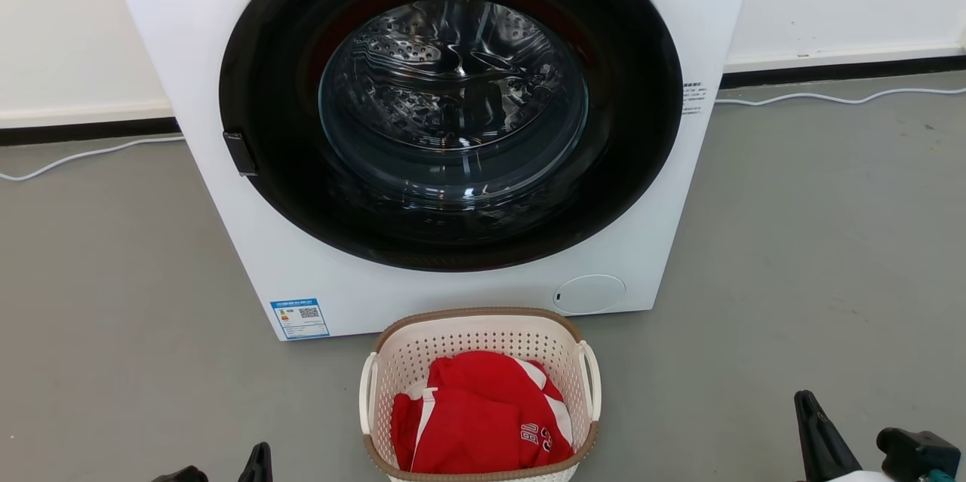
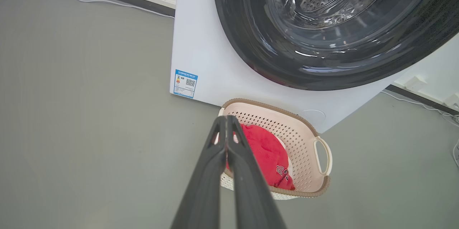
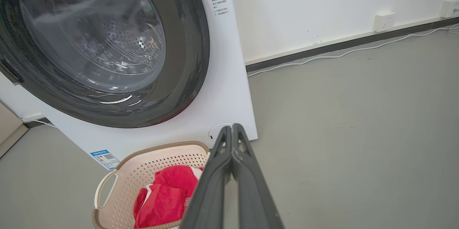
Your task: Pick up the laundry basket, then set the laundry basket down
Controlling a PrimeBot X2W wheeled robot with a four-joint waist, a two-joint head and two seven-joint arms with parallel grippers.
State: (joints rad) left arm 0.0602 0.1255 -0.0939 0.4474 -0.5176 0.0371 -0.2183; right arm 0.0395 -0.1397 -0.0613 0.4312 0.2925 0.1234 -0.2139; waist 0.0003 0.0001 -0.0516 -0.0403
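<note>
The laundry basket (image 1: pixel 468 337), cream-white and perforated with a brown rim and white side handles, stands on the grey floor right before the washing machine. A red garment (image 1: pixel 475 414) with white trim lies in it. My left gripper (image 1: pixel 260 455) sits low, left of the basket and apart from it. In the left wrist view its fingers (image 2: pixel 226 121) are pressed together, shut and empty, pointing over the basket (image 2: pixel 287 132). My right gripper (image 1: pixel 811 406) is off to the basket's right, well clear of it. It is also shut and empty (image 3: pixel 232 128), beside the basket (image 3: pixel 143 175).
A white washing machine (image 1: pixel 226 203) with a large round dark glass door (image 1: pixel 453 105) stands against the wall behind the basket. White cables (image 1: pixel 83 154) (image 1: pixel 830 97) run along the floor by the skirting. A wall socket (image 3: pixel 383 21) is at the right.
</note>
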